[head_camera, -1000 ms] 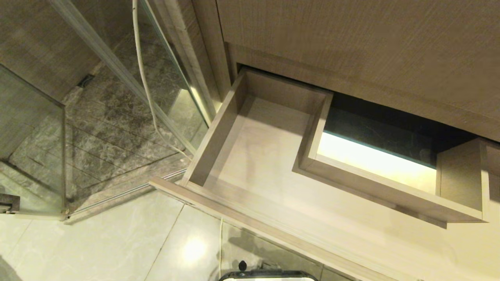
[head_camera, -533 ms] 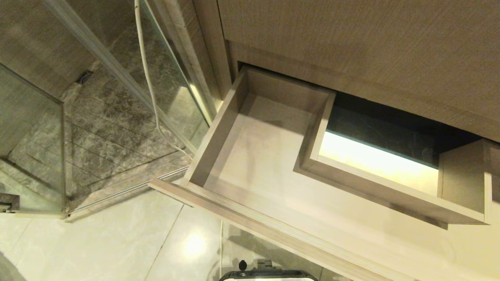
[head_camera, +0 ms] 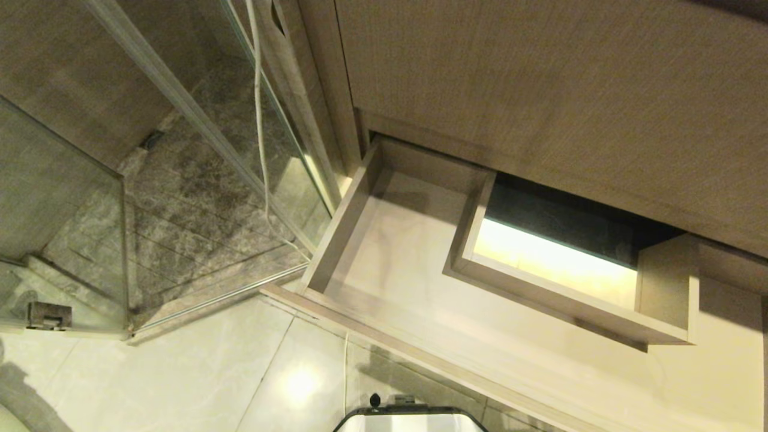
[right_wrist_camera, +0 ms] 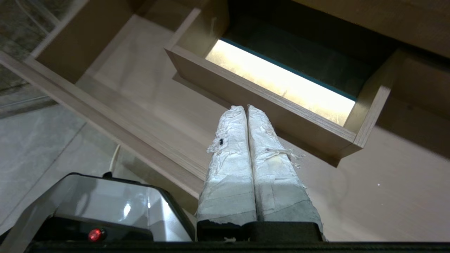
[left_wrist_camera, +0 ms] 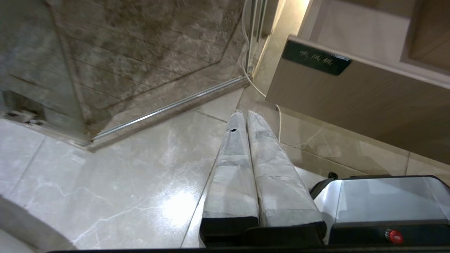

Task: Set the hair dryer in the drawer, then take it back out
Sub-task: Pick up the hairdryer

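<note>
The drawer (head_camera: pixel 339 240) stands pulled out, light wood-grain, with nothing lying on its floor. A boxed cut-out (head_camera: pixel 540 300) sits in its middle, lit from below. The hair dryer is out of view. Neither gripper shows in the head view. My right gripper (right_wrist_camera: pixel 246 107) is shut and empty, its white-wrapped fingers hanging over the drawer (right_wrist_camera: pixel 147 80) just in front of the cut-out wall (right_wrist_camera: pixel 309 130). My left gripper (left_wrist_camera: pixel 245 112) is shut and empty over the floor tiles, to the left of the drawer front (left_wrist_camera: pixel 351 102), which carries a dark label (left_wrist_camera: pixel 316 58).
A taller wood panel (head_camera: pixel 540 90) rises above the drawer. A glass shower screen (head_camera: pixel 66 240) with a metal hinge (head_camera: pixel 48 315) stands to the left. A white cord (head_camera: pixel 259 120) hangs down beside it. My base (head_camera: pixel 411 420) sits below the drawer front.
The whole head picture has shifted: the camera moved, so the drawer now sits lower and looks smaller. Nothing in the scene itself moved.
</note>
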